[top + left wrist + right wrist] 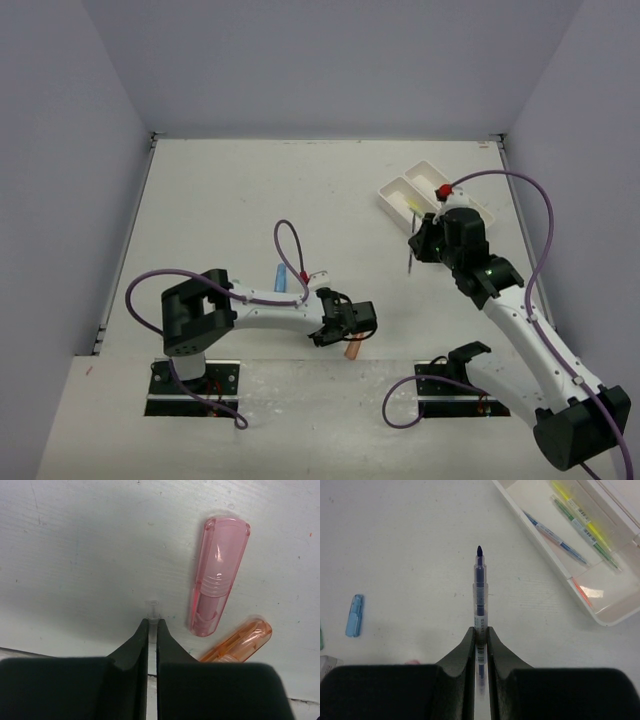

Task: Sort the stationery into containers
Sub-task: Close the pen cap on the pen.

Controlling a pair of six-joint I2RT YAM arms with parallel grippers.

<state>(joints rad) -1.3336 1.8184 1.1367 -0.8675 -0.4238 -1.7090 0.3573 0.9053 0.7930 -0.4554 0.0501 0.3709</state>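
My right gripper [480, 630] is shut on a dark blue pen [479, 587], tip pointing away, held above the table left of the white two-compartment tray [547, 554]. The tray holds a blue pen [555, 537], a yellow pen [580, 517] and a green pen [587, 542]. In the top view the right gripper [418, 243] hangs beside the tray [392, 200]. My left gripper [153, 622] is down at the table, shut on a tiny clear bit [152, 607]. A pink cap [218, 575] and an orange cap [237, 642] lie just right of it.
A blue cap [354, 615] lies on the table, also in the top view [281, 277]. The orange cap [352, 350] sits near the table's front edge by the left gripper [340, 325]. Purple cables loop over both arms. Grey walls enclose the table.
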